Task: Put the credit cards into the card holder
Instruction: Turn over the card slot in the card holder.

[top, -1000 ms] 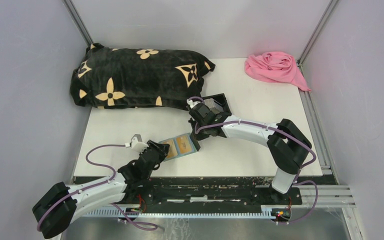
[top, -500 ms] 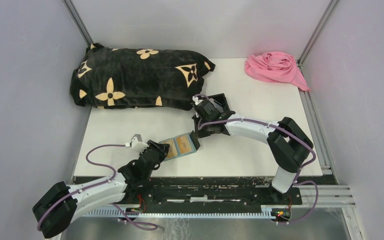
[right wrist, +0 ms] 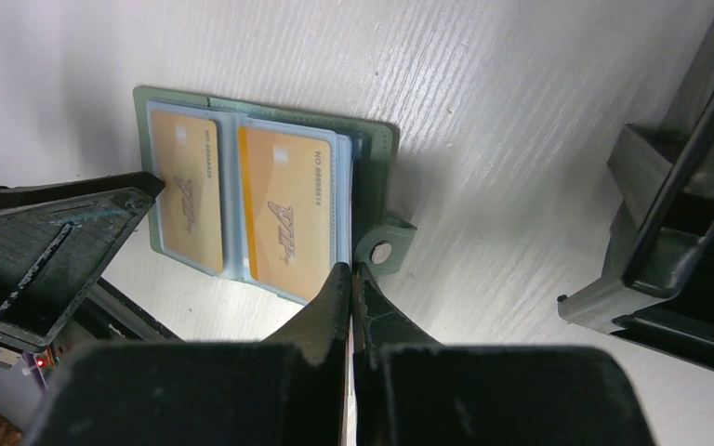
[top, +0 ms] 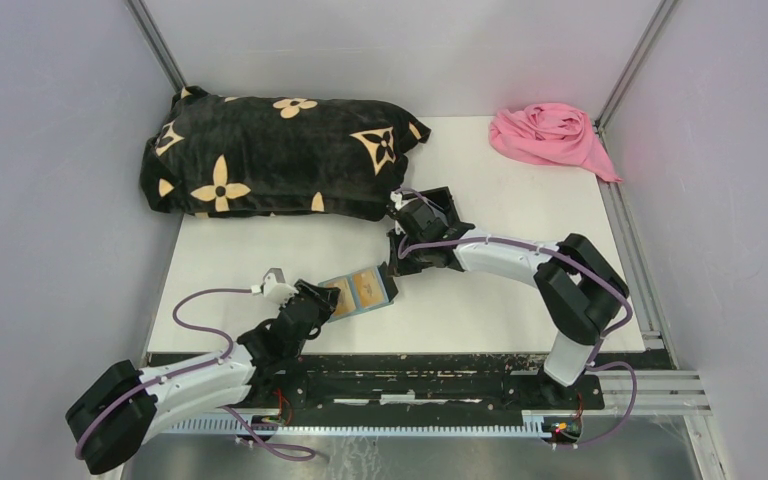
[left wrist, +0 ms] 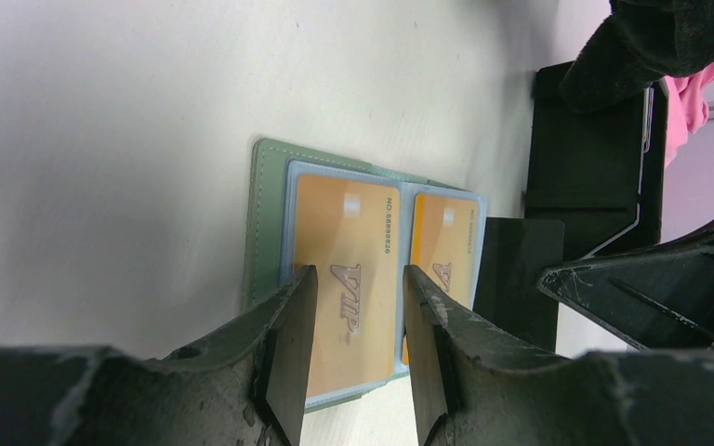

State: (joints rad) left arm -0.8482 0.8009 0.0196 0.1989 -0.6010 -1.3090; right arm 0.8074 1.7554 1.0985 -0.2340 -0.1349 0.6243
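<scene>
Arms [top: 500,255] low: left pincer [left wrist: 358,274] half-open, empty, over card holder [left wrist: 262,214]; right pincer [right wrist: 350,271] closed on a black card, beside tab [right wrist: 386,246].

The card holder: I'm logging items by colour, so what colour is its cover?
The card holder is sage green, clearest in the right wrist view.

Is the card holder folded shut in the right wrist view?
No, the card holder lies spread open, with two tan credit cards marked VIP showing side by side in its clear sleeves.
</scene>
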